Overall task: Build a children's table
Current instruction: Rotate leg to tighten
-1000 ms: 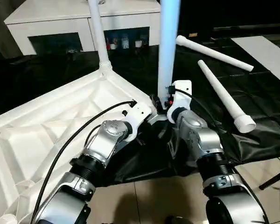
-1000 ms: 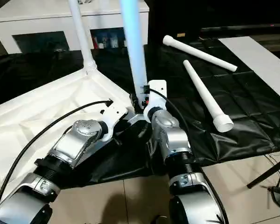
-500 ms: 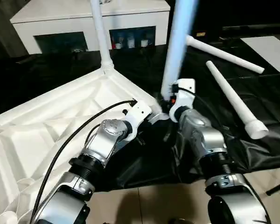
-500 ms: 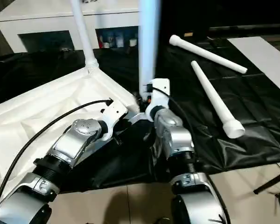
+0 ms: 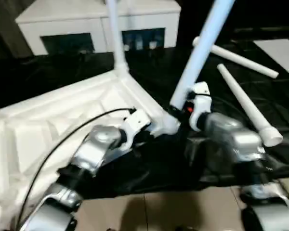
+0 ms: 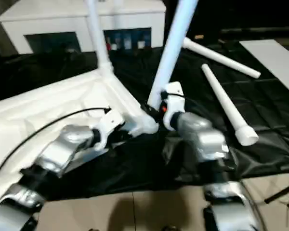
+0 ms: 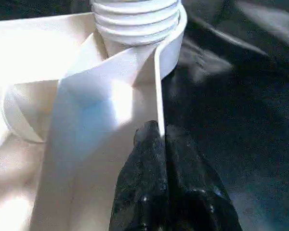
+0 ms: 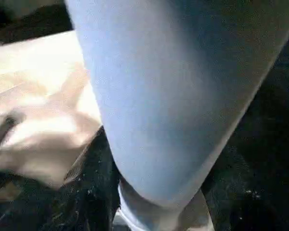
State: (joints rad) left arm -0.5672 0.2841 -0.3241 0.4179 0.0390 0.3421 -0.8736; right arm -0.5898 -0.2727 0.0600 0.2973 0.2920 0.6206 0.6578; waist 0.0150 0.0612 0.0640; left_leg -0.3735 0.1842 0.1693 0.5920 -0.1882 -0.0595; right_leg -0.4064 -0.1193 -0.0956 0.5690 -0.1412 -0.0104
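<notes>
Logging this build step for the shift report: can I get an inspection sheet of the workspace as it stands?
Surface: black sheet over a tiled floor.
Job's things: table top lying underside up; one leg upright in the far corner socket; tilted leg at the near corner socket; two loose legs on the sheet.
Clutter: flat white board at the right, beyond the loose legs.
Grippers: left end effector pinches the top's rim; right end effector at the tilted leg's base.
Cables: black cable along the left arm.
Surroundings: white cabinet behind.

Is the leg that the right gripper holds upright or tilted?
Tilted. The held leg leans toward the robot's right as it rises, while the leg already fitted in the far corner stands nearly upright.
</notes>
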